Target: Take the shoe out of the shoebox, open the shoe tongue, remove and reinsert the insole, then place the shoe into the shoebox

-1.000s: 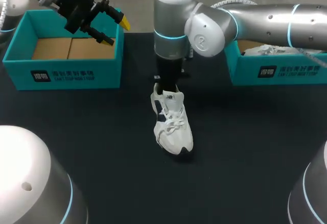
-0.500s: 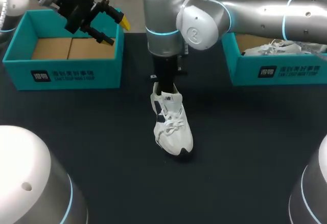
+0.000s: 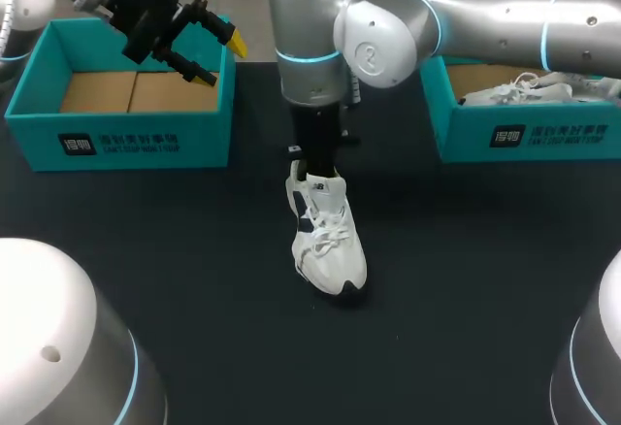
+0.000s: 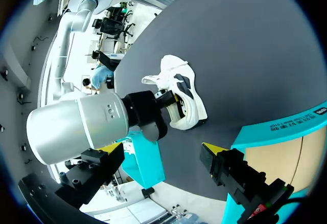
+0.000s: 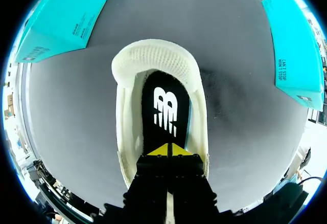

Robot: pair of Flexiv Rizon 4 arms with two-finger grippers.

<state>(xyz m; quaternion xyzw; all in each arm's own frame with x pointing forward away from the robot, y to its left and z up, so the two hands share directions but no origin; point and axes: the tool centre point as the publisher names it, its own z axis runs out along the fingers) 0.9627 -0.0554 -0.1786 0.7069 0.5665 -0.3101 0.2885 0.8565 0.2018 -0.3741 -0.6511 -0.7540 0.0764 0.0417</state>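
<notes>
A white shoe (image 3: 328, 236) with dark side marks stands upright on the black table, toe towards the front edge. My right gripper (image 3: 312, 165) comes straight down into its opening. In the right wrist view the right gripper (image 5: 167, 150) is shut, its yellow tips together just over the black insole (image 5: 164, 109) that lies inside the shoe (image 5: 156, 55). Above the right side of the left shoebox (image 3: 116, 139) hangs my left gripper (image 3: 221, 61), open and holding nothing. From the left wrist view, the left gripper (image 4: 162, 150) looks across at the shoe (image 4: 181, 93) and my right arm (image 4: 76, 127).
The left teal shoebox shows a bare cardboard floor. A second teal shoebox (image 3: 524, 134) stands at the back right with another white shoe (image 3: 529, 90) in it. My right arm crosses over that box to the table's middle.
The right arm's wrist and elbow have swung a little to the left over the shoe. The right gripper has moved a little up and to the left; the shoe and the left arm stay where they were.
</notes>
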